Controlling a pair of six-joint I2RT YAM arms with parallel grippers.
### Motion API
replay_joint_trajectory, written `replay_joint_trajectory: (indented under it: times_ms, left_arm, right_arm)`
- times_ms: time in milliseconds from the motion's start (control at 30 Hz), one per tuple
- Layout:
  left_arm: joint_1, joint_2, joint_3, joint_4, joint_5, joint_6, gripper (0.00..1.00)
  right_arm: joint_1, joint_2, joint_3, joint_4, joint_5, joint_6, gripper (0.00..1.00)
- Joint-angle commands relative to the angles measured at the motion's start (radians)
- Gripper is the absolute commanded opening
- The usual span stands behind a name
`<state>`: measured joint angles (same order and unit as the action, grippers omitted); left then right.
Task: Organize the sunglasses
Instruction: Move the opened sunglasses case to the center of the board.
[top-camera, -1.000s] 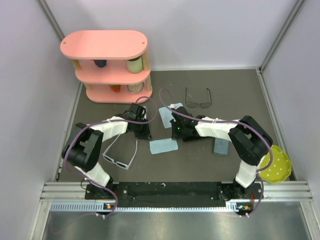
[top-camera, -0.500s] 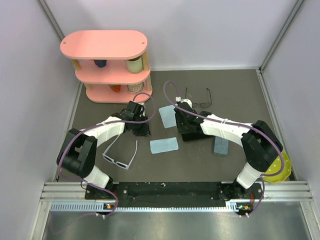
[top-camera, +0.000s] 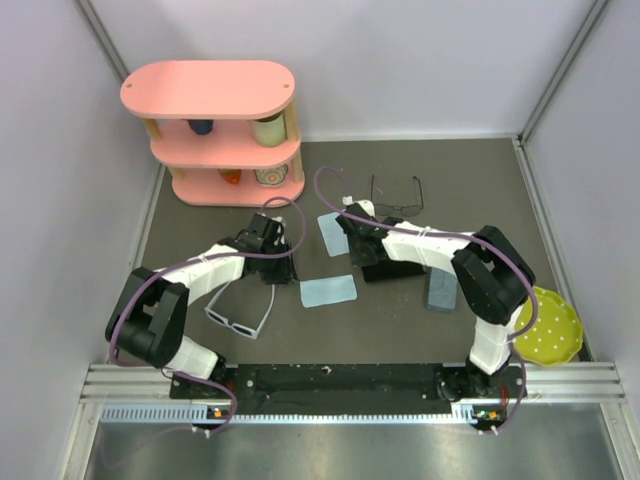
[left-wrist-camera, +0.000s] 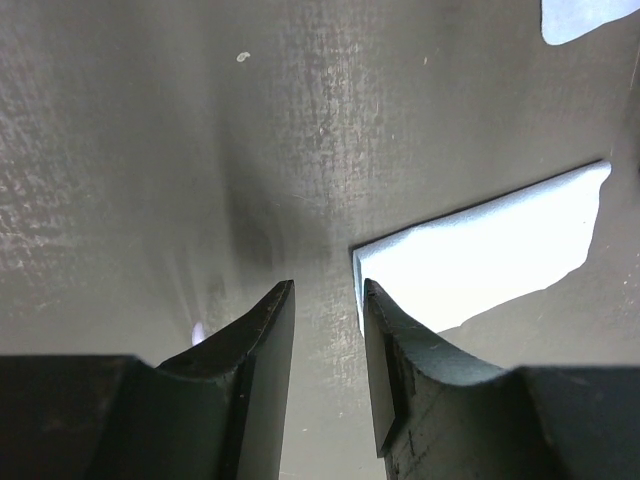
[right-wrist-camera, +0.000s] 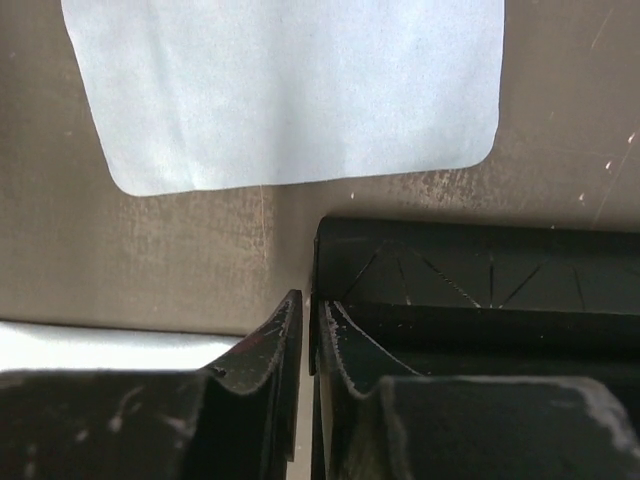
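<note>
1. Sunglasses sit in neither gripper. The left gripper (left-wrist-camera: 327, 292) has its jaws parted and empty, and only the dark table (left-wrist-camera: 150, 150) shows through the gap.
2. Close beside one of its fingertips lies the corner of a light blue cloth (left-wrist-camera: 490, 250), flat on the table.
3. The right gripper (right-wrist-camera: 310, 302) has its jaws drawn almost together, leaving a thin slit. The edge of a black case (right-wrist-camera: 480, 290) runs right up to that slit, and I cannot tell whether the jaws pinch its wall or hold nothing.
4. Beyond those fingertips a blue cloth with rounded corners (right-wrist-camera: 290, 90) lies flat, just off the case's corner.
5. Both grippers hang low over the table in front of the pink shelf (top-camera: 222, 130), the left one just off its front right foot in the overhead view, the right one farther out along the same side.
6. The white-framed sunglasses (top-camera: 232, 323) lie with temples unfolded well in front of the shelf, toward the arm bases and beside the left arm.
7. The wire-framed sunglasses (top-camera: 397, 208) lie apart from the shelf's right end, about level with its foot, temples unfolded.
8. A grey-blue case (top-camera: 440, 290) and a yellow dotted plate (top-camera: 552, 330) lie farthest from the shelf.
</note>
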<state>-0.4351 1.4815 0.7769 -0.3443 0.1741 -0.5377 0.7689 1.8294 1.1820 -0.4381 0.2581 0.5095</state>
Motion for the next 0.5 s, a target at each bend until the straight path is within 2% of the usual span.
replay_joint_trajectory:
  times_ms: [0,100,267,300,433,467]
  left_arm:
    - [0.004,-0.046,-0.013,0.025,0.002,-0.004,0.39]
    - [0.004,-0.044,-0.013,0.024,0.002,-0.001,0.39]
    - [0.004,-0.038,-0.004,0.018,0.011,0.005,0.39]
    - [0.004,-0.035,-0.002,0.016,0.011,0.007,0.39]
    - [0.004,-0.032,0.001,0.008,0.016,0.008,0.41]
    - [0.004,-0.032,0.001,0.008,0.016,0.007,0.41]
  right_arm:
    - [-0.006,0.021,0.068,-0.011,0.010,0.059,0.09]
    - [-0.003,0.030,0.091,-0.039,0.024,0.110,0.04]
    - [0.001,0.059,0.128,-0.063,0.050,0.121,0.04]
    - [0.001,0.059,0.133,-0.076,0.055,0.123,0.06]
    - [0.003,0.015,0.119,-0.083,0.055,0.126,0.27]
    - [0.003,-0.017,0.113,-0.082,0.056,0.124,0.30]
